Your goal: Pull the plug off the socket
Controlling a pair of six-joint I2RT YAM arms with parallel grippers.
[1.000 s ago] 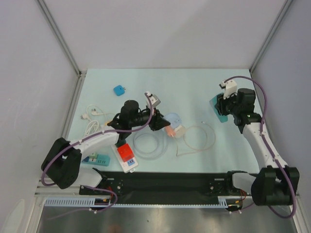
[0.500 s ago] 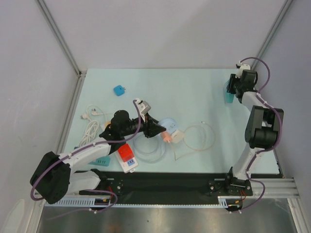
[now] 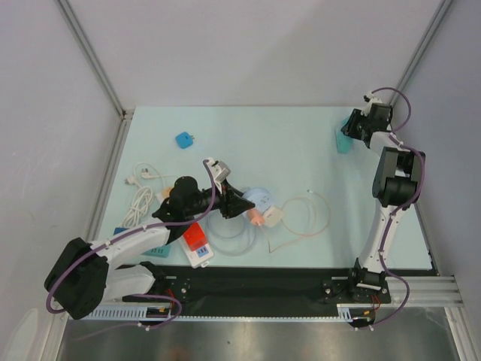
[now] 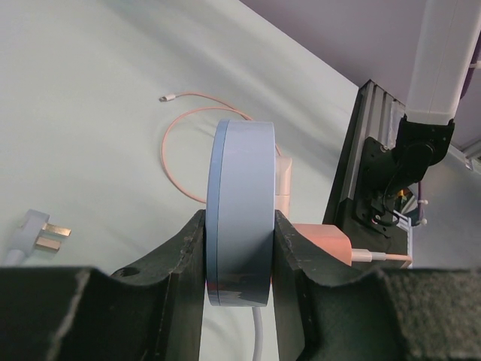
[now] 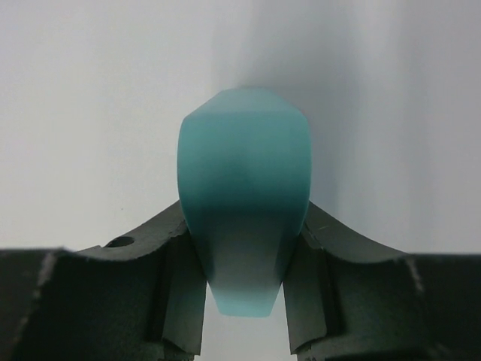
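1. While clamped on both flat faces, the pale blue round socket sits edge-up between the left gripper jaws, narrowly parted, near the middle of the desk.
2. Right gripper jaws, likewise narrowly parted, pinch the teal plug at the far right corner, well apart from the socket.
3. Pink adapter lies just beside the socket; contact unclear.

No legible text; blue label on red-white box too small.
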